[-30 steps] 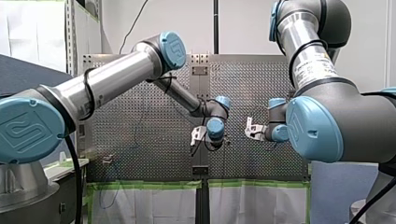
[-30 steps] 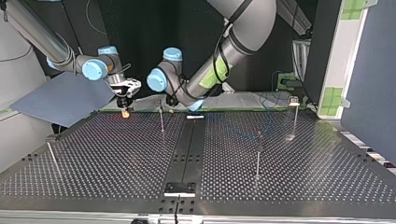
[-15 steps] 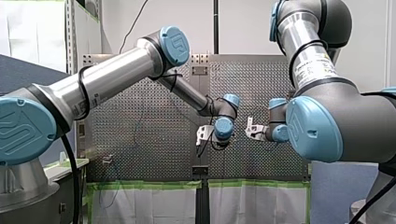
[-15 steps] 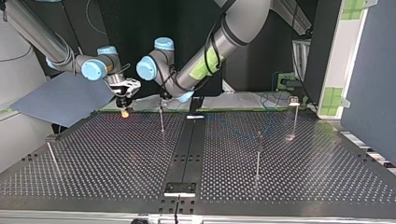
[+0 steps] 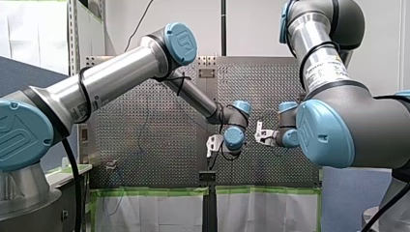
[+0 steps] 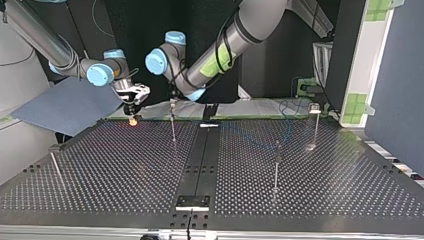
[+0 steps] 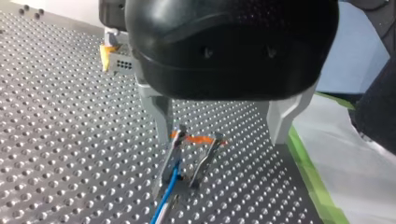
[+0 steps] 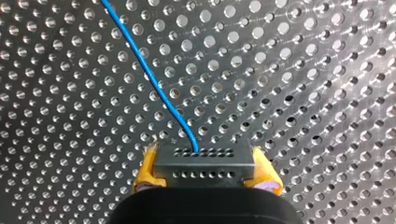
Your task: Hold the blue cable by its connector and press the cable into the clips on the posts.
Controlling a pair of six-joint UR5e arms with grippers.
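Pinching connector in right claw, blue cable attached, left claw spread by clip

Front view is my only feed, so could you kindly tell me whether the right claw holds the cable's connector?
Observer: Yes: the right claw, with yellow pads, is shut on the dark grey rectangular connector.
Operator: And the cable?
Observer: The thin blue cable leaves the connector and runs ahead over the perforated metal table.
Operator: The left claw?
Observer: The left claw is open; the orange-banded metal clip stands between its metal fingers.
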